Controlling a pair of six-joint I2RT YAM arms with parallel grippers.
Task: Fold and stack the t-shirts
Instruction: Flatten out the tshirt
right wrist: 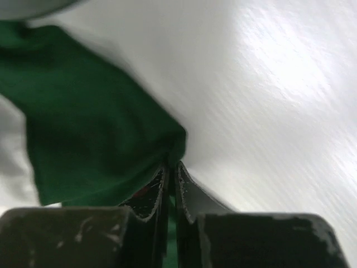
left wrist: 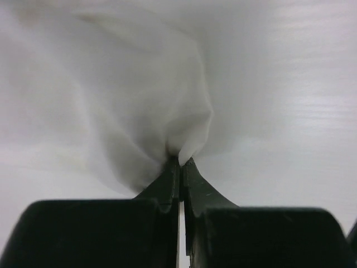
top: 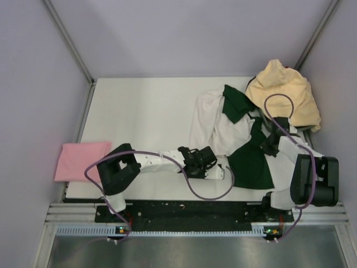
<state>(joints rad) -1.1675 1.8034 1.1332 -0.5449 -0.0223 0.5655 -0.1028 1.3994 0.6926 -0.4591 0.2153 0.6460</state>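
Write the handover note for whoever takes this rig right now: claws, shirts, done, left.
Left claw: shut on a white fold of the white-and-green t-shirt.
Right claw: shut on that shirt's dark green part.
Pink t-shirt: folded flat at the table's near-left edge.
Yellow-tan t-shirt: crumpled, far right.
Done: the pink one is folded.
Left: fold the held shirt and the yellow-tan one, then stack all three.

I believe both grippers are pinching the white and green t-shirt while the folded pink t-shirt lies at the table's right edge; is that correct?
Not quite: the pink t-shirt lies at the left edge of the table, as the top external view shows. The left gripper and right gripper are indeed shut on the white and green t-shirt.
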